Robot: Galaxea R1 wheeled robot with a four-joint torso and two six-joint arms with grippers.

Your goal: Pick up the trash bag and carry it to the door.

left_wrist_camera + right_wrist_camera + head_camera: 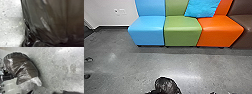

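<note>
Trash bag (23, 65) has open floor (56, 72) along one edge; can't tell either pincer's opening or hold.

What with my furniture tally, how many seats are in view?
4, side by side in the head view, left to right: blue seat, green seat, orange seat, brown seat, cut off at the edge; more may be hidden beyond.

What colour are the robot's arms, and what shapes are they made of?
Close to the shiny dark plastic trash bag, the right wrist view shows a smooth black cylinder with a pale grey band around it. That looks like a piece of the robot, maybe an arm, but I can't tell for sure. The rest is too unclear to describe.
</note>
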